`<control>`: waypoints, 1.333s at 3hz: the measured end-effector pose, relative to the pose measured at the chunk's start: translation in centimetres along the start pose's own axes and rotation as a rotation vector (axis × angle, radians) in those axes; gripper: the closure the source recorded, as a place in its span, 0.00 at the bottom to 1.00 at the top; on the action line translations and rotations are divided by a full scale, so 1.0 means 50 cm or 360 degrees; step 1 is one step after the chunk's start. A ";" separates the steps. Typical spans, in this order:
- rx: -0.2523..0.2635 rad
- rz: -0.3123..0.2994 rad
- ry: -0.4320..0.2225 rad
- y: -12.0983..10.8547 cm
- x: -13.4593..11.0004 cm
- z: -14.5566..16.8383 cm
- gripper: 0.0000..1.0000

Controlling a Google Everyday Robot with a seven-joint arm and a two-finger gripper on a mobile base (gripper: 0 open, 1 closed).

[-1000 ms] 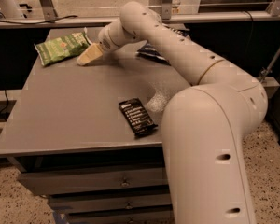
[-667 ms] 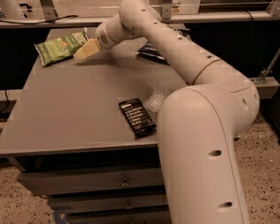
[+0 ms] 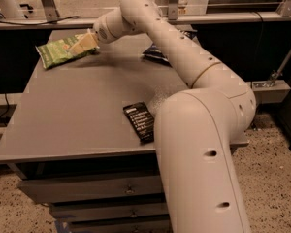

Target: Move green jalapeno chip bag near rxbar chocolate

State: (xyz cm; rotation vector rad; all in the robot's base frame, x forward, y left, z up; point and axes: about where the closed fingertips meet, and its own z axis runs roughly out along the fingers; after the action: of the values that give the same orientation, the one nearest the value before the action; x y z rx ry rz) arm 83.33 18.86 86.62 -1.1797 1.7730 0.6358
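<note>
- The green jalapeno chip bag (image 3: 58,53) lies flat at the far left corner of the bench (image 3: 77,110). It sits where it did a second ago, so it has not yet been lifted or dragged.
- The gripper (image 3: 85,43) has crept leftward along the far edge over the last second. It now sits on the right end of the bag, where before it was just short of it. It looks to be touching or overlapping the wrapper. How wide it stands, and whether it has hold of the bag, cannot be told from this view.
- This suggests the reach is finishing and the grasp is the step in hand. The carry has not begun.
- The rxbar chocolate (image 3: 139,121) rests unmoved near the front edge, a little right of the middle and well apart from the green bag. Almost the whole diagonal of the bench is left to cover.
- A dark blue chip bag (image 3: 155,54) lies by the far edge, partly hidden under the arm (image 3: 184,57), and has stayed put. The arm spans from the front right corner to the far left. The return path will likely sweep back over open bench towards the bar.
</note>
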 end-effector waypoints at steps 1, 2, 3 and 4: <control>-0.0015 0.0031 0.0002 0.003 0.007 0.005 0.00; -0.0028 0.0054 0.0012 0.008 0.018 0.008 0.14; -0.0034 0.0073 0.0021 0.010 0.029 0.007 0.37; -0.0034 0.0086 0.0026 0.013 0.036 0.003 0.61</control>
State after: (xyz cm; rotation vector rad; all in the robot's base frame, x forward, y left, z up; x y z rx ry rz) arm 82.52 18.43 84.91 -1.1573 1.8211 0.6801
